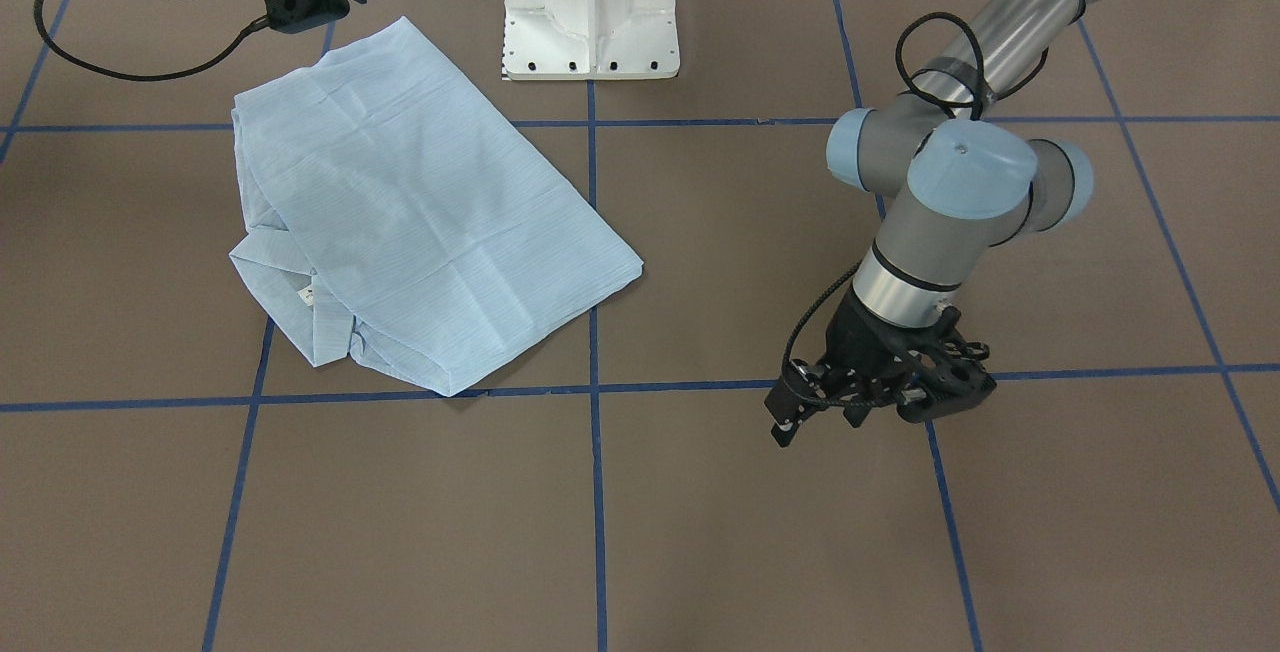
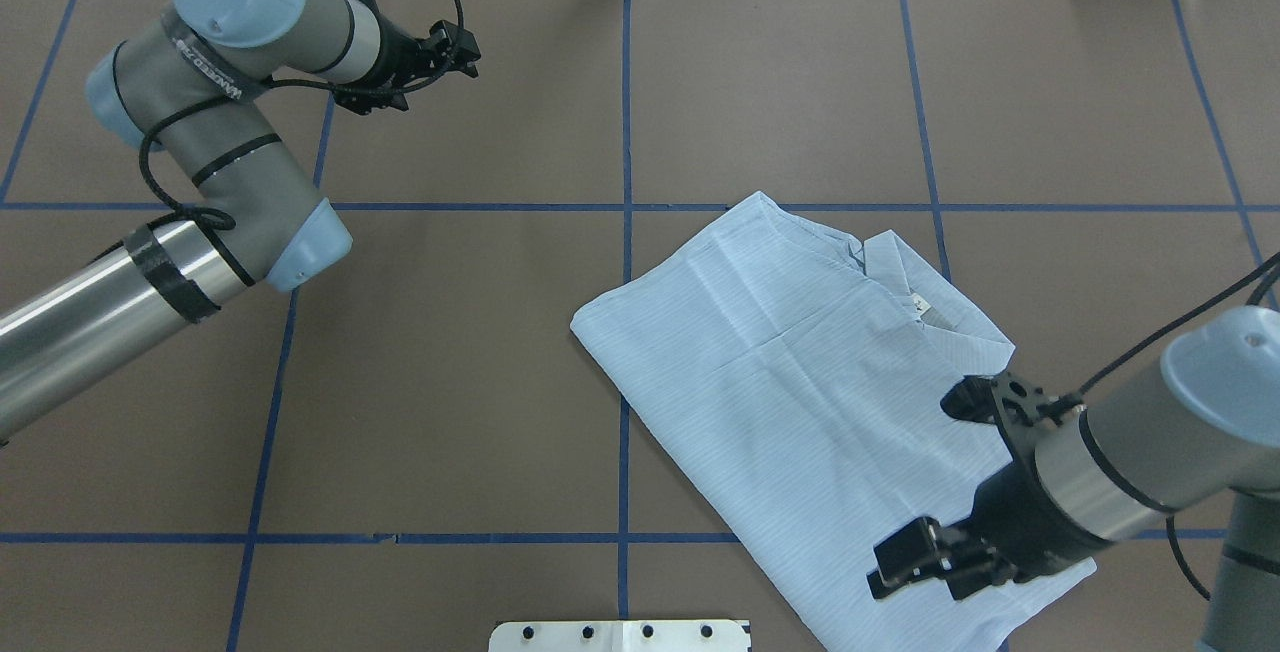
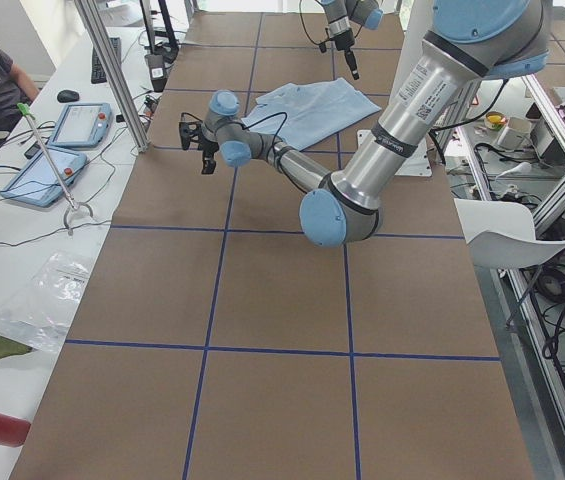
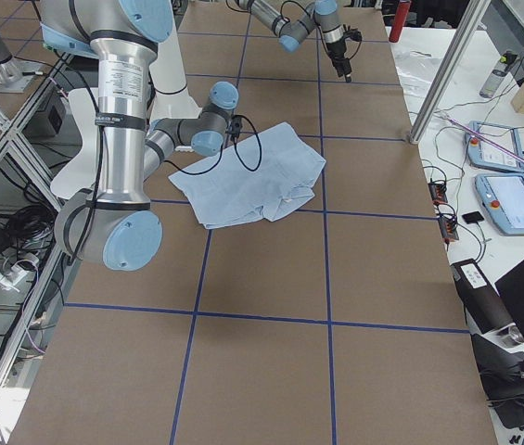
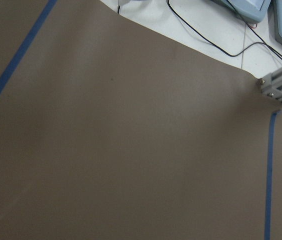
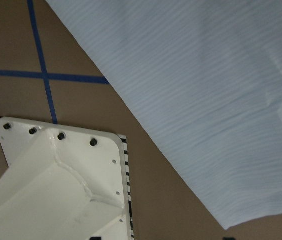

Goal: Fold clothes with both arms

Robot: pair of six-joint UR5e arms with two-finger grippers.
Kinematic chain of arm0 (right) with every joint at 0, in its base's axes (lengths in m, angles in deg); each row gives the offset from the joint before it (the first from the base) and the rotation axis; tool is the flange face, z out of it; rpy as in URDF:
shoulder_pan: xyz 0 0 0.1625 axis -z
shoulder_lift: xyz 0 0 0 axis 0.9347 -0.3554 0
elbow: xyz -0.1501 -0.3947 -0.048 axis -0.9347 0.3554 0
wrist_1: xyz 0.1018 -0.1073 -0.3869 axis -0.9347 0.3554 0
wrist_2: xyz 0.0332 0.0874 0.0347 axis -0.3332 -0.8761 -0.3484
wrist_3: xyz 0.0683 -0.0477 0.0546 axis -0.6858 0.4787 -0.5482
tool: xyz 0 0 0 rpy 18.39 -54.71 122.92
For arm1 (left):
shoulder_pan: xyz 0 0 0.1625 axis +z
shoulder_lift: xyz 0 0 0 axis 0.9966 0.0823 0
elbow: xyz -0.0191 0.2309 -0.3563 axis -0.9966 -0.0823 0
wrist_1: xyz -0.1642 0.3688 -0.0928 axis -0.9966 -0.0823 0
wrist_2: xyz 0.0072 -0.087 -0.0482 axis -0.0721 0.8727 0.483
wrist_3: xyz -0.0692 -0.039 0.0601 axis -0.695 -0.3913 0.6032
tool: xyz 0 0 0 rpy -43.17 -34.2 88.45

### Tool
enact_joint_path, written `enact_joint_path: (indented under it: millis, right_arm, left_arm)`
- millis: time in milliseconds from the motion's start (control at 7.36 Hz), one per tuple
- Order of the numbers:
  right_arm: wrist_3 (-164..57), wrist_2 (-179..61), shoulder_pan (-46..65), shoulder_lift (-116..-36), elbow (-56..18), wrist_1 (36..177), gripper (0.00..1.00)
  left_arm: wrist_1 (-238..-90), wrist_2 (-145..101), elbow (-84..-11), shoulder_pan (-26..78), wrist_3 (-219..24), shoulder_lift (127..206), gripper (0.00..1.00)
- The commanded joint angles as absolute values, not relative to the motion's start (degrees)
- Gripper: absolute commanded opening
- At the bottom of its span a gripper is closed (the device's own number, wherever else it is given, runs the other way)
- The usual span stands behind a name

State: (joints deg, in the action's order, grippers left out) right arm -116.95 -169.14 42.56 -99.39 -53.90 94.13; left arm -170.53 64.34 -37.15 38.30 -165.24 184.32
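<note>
Overhead, right hand [image 2: 905, 567] above shirt [image 2: 780, 372], left hand [image 2: 450, 47] apart

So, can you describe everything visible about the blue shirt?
The shirt is thin, pale blue cloth with fine stripes, folded into a rectangle, lying flat and skewed on the brown table. Its collar, with a small white label, lies at the far end. Creases cross it. The right hand hovers over its near corner; contact is unclear.
</note>
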Motion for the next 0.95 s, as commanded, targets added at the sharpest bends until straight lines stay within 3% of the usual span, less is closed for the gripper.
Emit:
enact_joint_path:
  millis: [0, 408, 815]
  right_arm:
    - [-116.4, -168.1, 32.1, -92.6, -49.4, 94.1, 1.0]
    - [-115.7, -167.5, 25.9, -92.2, -48.8, 94.1, 1.0]
    - [-115.7, -167.6, 25.9, -92.1, -48.8, 94.1, 1.0]
  left_arm:
    - [-164.5, 64.2, -45.5, 46.6, -175.8, 183.3, 0.99]
    - [-162.7, 62.9, -47.3, 57.3, -188.3, 184.4, 0.99]
    - [-162.7, 59.2, -43.0, 59.3, -188.6, 186.4, 0.92]
